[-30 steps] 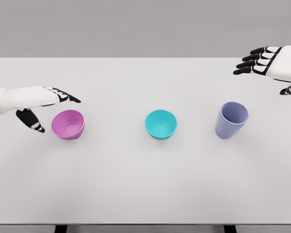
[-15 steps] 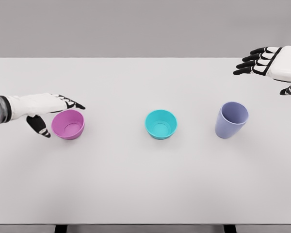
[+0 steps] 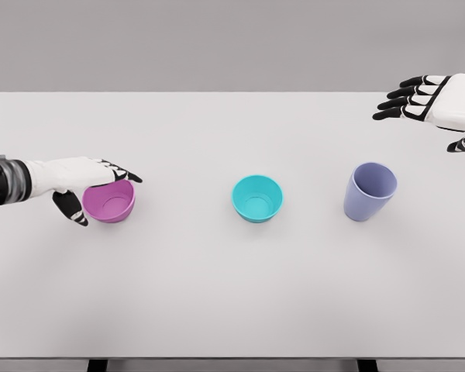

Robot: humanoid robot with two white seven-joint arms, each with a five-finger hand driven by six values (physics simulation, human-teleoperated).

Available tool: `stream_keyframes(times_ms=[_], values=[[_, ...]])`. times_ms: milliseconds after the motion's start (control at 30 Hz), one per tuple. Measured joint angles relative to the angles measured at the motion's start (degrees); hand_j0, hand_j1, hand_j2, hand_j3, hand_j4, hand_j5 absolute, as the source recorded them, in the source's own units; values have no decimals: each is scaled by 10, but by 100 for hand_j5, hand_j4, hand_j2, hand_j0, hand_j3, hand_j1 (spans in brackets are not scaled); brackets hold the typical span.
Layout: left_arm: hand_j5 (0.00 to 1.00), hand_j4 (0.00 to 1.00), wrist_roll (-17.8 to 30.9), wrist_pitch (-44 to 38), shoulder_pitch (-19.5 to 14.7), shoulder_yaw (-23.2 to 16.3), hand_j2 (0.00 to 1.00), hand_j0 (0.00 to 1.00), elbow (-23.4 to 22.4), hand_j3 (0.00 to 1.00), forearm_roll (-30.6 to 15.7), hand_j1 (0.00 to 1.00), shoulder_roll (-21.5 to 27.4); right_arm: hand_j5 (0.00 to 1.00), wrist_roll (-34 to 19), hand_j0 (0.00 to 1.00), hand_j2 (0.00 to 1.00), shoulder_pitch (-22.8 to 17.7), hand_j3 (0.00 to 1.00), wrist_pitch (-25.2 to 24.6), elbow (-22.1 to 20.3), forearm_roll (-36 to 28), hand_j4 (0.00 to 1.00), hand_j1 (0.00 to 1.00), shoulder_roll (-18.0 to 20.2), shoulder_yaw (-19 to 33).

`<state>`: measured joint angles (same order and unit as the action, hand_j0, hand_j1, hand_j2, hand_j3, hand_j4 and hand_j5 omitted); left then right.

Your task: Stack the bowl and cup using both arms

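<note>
From the head camera, a plain white table (image 3: 217, 294) carries three smooth plastic vessels in a row, none touching another. At the left stands a pink round bowl (image 3: 109, 201), in the middle a turquoise round bowl (image 3: 257, 198), and to the right a taller lavender tapered cup (image 3: 370, 191); all three stand upright, mouths up. No brand, label or writing can be read on any of them. The left hand (image 3: 81, 180), white with black fingertips, reaches in from the left edge: its fingers lie across the far rim of the pink bowl and the thumb hangs by the near left side, spread and not closed on it. The right hand (image 3: 434, 105) hovers over the far right corner, fingers extended and loosely parted, holding nothing, well apart from the lavender cup.
</note>
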<state>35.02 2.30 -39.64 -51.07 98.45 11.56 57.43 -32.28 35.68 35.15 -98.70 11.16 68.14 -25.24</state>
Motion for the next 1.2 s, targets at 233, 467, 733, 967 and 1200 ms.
stream_keyframes(times_ms=[233, 467, 733, 967, 1200], values=[[100, 100, 0, 1, -2, -1, 100, 100, -14, 100, 4, 100, -10, 100, 0, 100, 100, 0, 100, 0, 0, 0, 100, 100, 1, 0], [100, 100, 0, 1, -1, -1, 100, 100, -24, 100, 5, 100, -19, 100, 0, 100, 100, 0, 100, 0, 0, 0, 100, 100, 1, 0], [75, 75, 0, 1, 1, -1, 75, 75, -29, 75, 8, 75, -22, 100, 0, 100, 100, 1, 100, 0, 0, 0, 100, 100, 1, 0], [72, 72, 0, 3, -2, -1, 72, 72, -29, 72, 9, 72, -22, 100, 0, 100, 100, 0, 100, 0, 0, 0, 100, 100, 1, 0], [71, 71, 0, 5, -8, 3, 71, 71, -24, 71, 6, 71, -22, 100, 0, 100, 100, 1, 100, 0, 0, 0, 100, 100, 1, 0]])
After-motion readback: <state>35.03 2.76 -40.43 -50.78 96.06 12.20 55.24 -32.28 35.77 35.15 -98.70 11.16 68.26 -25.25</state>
